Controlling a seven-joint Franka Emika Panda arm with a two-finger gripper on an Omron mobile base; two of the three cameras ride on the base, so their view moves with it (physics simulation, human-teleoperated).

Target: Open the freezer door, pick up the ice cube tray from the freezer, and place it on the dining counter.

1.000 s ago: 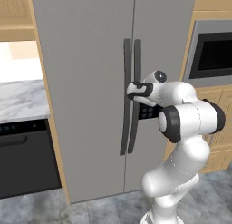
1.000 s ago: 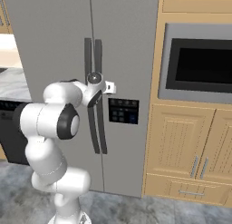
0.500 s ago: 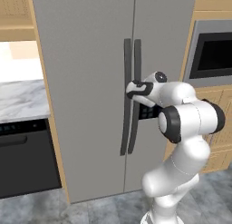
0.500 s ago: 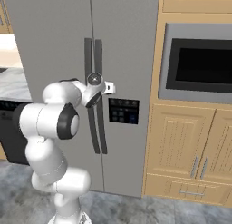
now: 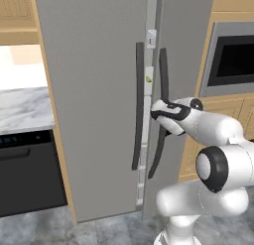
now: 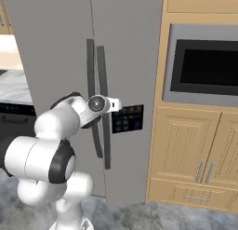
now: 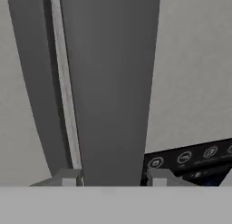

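A: gripper (image 7: 111,182) state?
B: Partly closed, pinched on the bar handle (image 7: 111,82) of the freezer door (image 5: 183,90); one fingertip (image 7: 68,178) sits on each side of the bar, bottom centre of the hand view.
A: Door?
B: Ajar. Left base view shows a narrow gap at centre, beside the wider door (image 5: 89,100).
A: Tray?
B: Can't tell; the gap shows too little of the freezer inside.

Dark bar handle (image 7: 111,82) between pincer (image 7: 111,178) fingertips, second handle (image 7: 34,73) alongside, black control panel (image 7: 190,162) beside
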